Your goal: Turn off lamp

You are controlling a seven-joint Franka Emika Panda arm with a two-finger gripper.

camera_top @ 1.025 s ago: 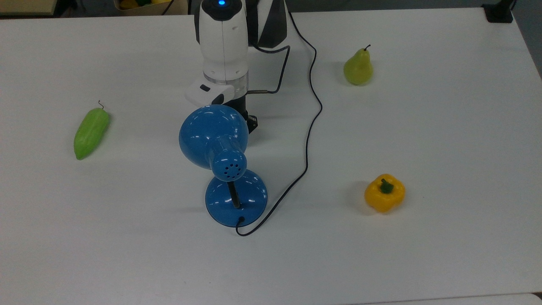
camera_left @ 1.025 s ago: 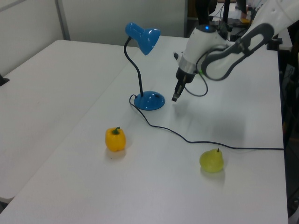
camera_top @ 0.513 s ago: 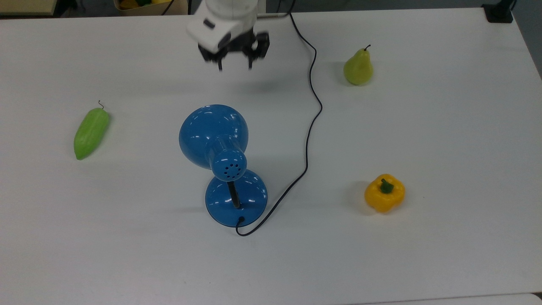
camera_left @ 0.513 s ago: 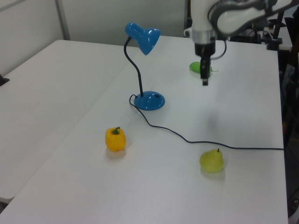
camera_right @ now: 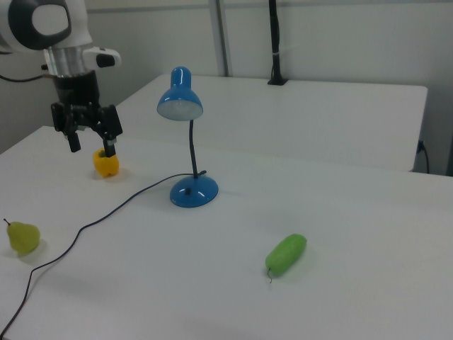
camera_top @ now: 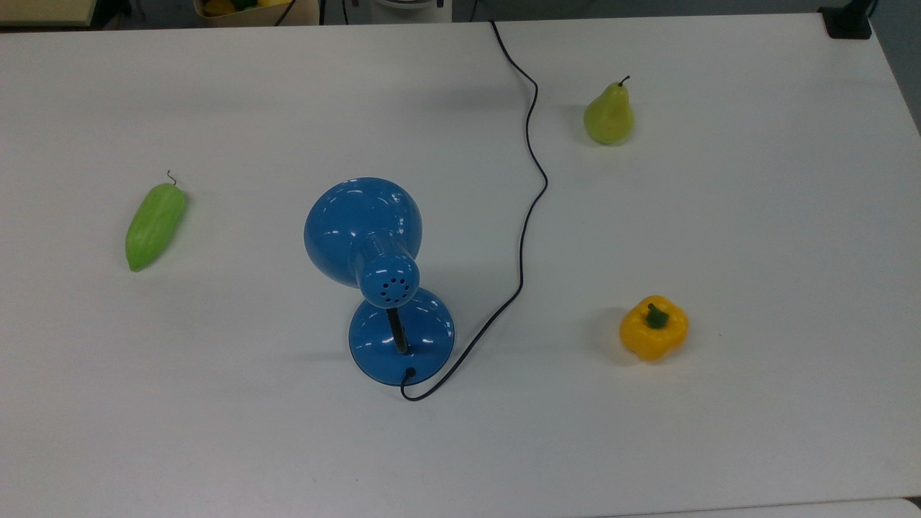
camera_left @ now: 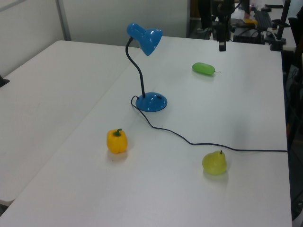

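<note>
Right view: the white table [camera_right: 340, 212] carries everything, and the robot arm [camera_right: 49, 35] stands tall at the right view's left edge. Its end effector [camera_right: 90, 145] hangs in the air well apart from the lamp, fingers spread wide with nothing between them; the left view shows it high near the table's far edge [camera_left: 222, 45].

Next in size, the lamp [camera_top: 374, 266] stands upright near the middle of the table in the top view, its blue dome shade over the round base. Its shade shows pale inside in the right view [camera_right: 180, 106]. The black cord [camera_top: 529, 194] runs from the base in a curve to the far table edge.

A green cucumber-like vegetable [camera_top: 155, 224] lies toward the top view's left. A pear [camera_top: 609, 115] and a yellow bell pepper [camera_top: 653, 328] sit toward the top view's right.
</note>
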